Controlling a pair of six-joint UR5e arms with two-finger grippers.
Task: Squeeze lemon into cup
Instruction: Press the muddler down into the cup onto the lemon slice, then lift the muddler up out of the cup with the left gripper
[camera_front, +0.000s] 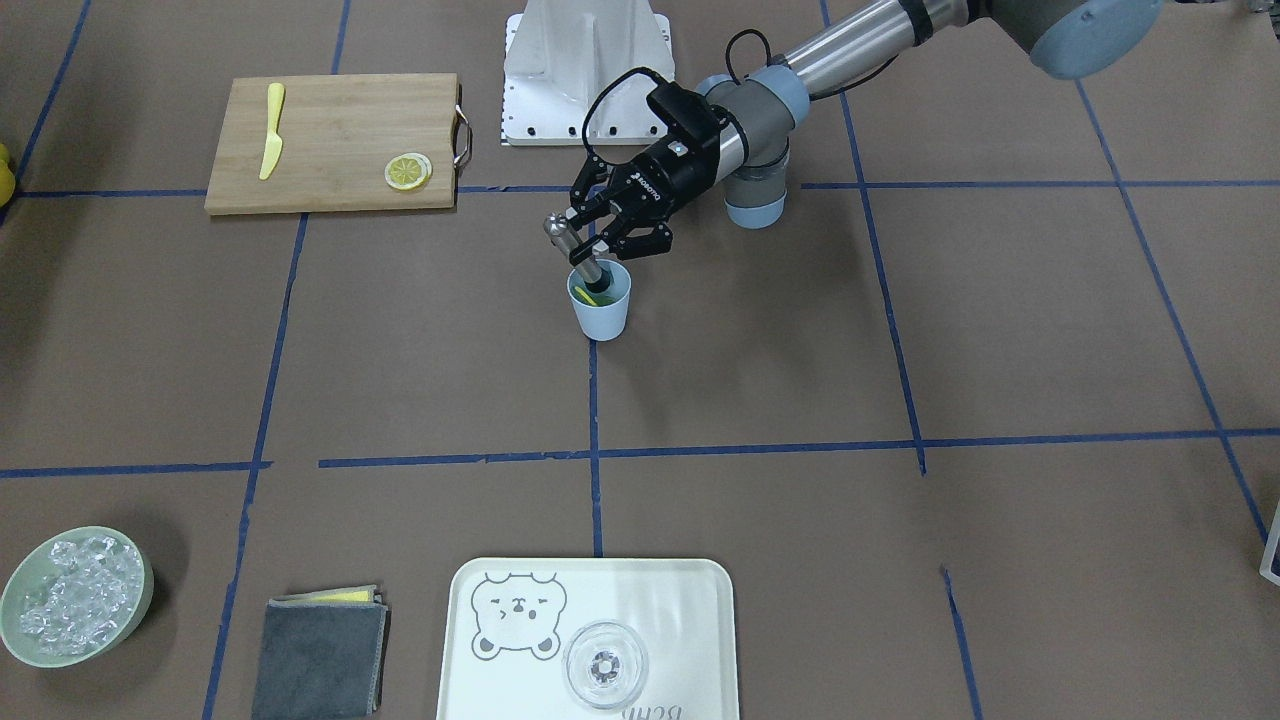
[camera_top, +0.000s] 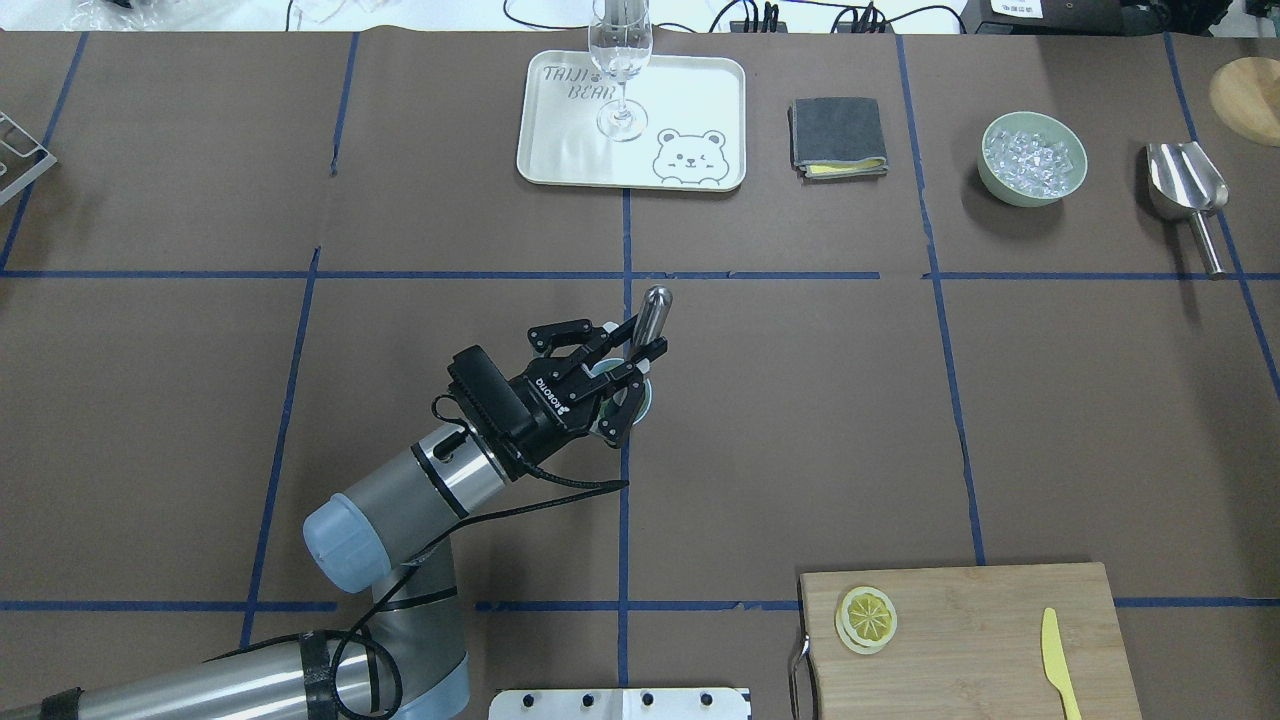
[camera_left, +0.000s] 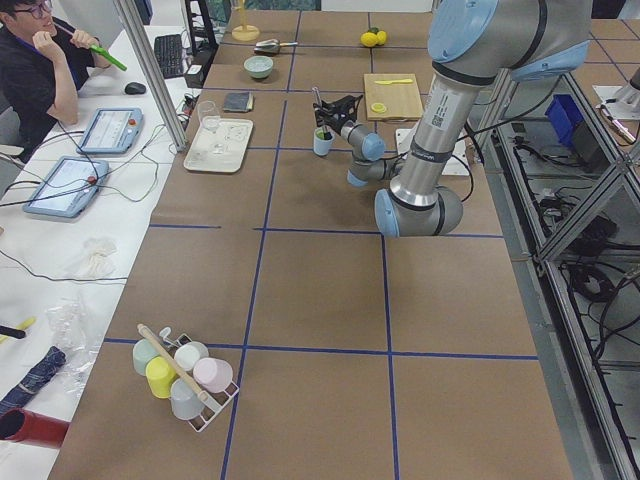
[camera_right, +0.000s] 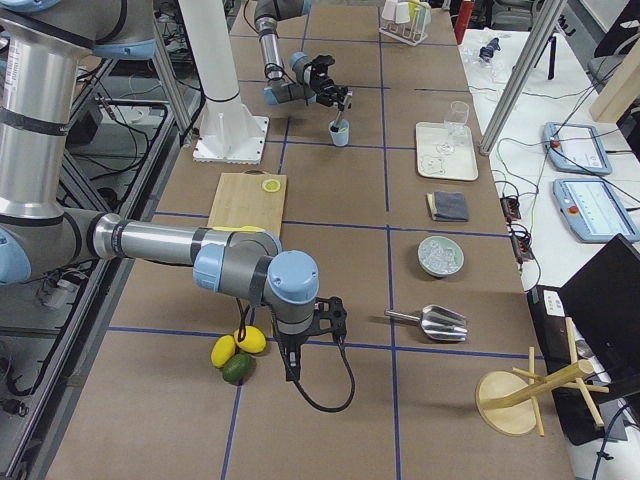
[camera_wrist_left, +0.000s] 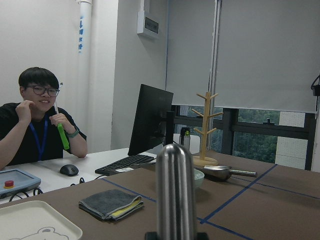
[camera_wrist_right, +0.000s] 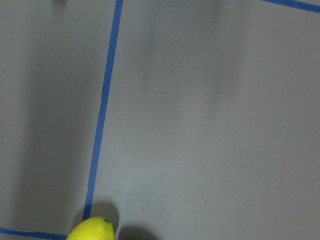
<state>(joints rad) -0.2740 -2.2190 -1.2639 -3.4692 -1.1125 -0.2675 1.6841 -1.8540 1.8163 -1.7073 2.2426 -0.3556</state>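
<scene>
Bamboo board (camera_top: 960, 640): robot-side of the cup and off to its right, at the table's near edge. It carries two stacked spare lemon slices (camera_top: 867, 618) and a yellow knife (camera_top: 1058, 650)

Right gripper (camera_right: 300, 345): beyond the board, well apart from the cup, hanging over bare table beside whole lemons (camera_right: 240, 345). It is wide open

Left gripper (camera_front: 605, 238): directly above the cup, clenched on a steel muddler (camera_front: 572, 250). This arm is by far the nearer to the work

Steel muddler: long axis close to upright, top leaning slightly toward the robot's right, lower end inside the cup

Cup (camera_front: 600, 305): light blue, upright at mid-table on a blue tape line. The gripper's fingers stand just above its rim

Lemon slice (camera_front: 585, 296): a yellow sliver low inside the cup, beside the muddler's tip. It lies straight down the tool's axis from the gripper; the coming move is judged an upward one, lifting the muddler out; a sideways push could tip the cup

Open room: bare brown table on every side of the cup, nothing close to the rim

Tray (camera_top: 560, 160): beyond the cup at the far edge, holding a clear glass (camera_top: 622, 60)

Grey cloth (camera_top: 838, 135), green ice bowl (camera_top: 1033, 160) and steel scoop (camera_top: 1187, 185): beyond the cup, ranged to the tray's right
</scene>
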